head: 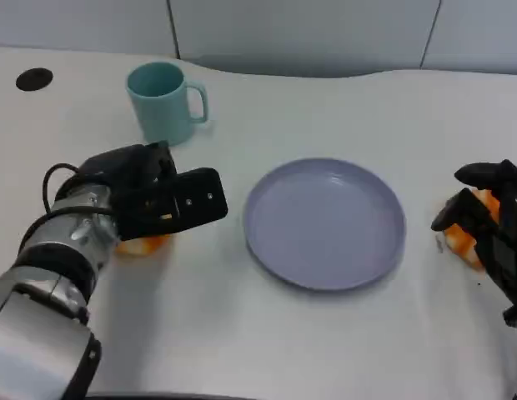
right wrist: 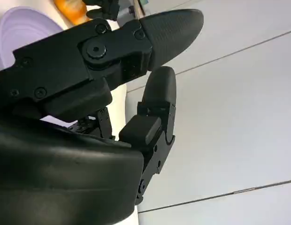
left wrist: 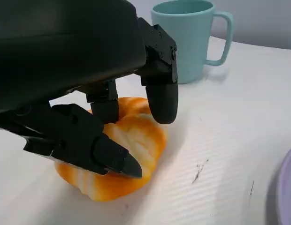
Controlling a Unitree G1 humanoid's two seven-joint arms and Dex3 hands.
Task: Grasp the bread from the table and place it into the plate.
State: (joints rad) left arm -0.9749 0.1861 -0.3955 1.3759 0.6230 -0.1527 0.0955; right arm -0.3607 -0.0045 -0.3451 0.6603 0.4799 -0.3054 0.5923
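- Head view: the left hand (head: 163,200) sits over the bread (head: 143,245) on the table (head: 267,333), left of the lilac plate (head: 325,223). Only an orange edge of the bread peeks out beneath the hand. A teal mug (head: 165,102) stands just behind the hand, so I judge the lift should go up and then sideways toward the plate, away from the mug. The right hand (head: 490,225) rests right of the plate beside a second orange piece (head: 467,237); whether it grips that piece I cannot tell.
- Left wrist view: the left hand's fingers (left wrist: 160,101) arch over the bread (left wrist: 122,150), with the lower one (left wrist: 98,152) against its side; contact looks made, but a firm hold is not certain. Closing evenly on both flanks before lifting should keep the soft bread from squashing or rolling. The mug (left wrist: 192,37) stands close behind.
- Right wrist view: the right hand's fingers (right wrist: 157,117) are partly curled, nothing visibly between them; the plate (right wrist: 19,30) and bread (right wrist: 70,9) lie beyond.
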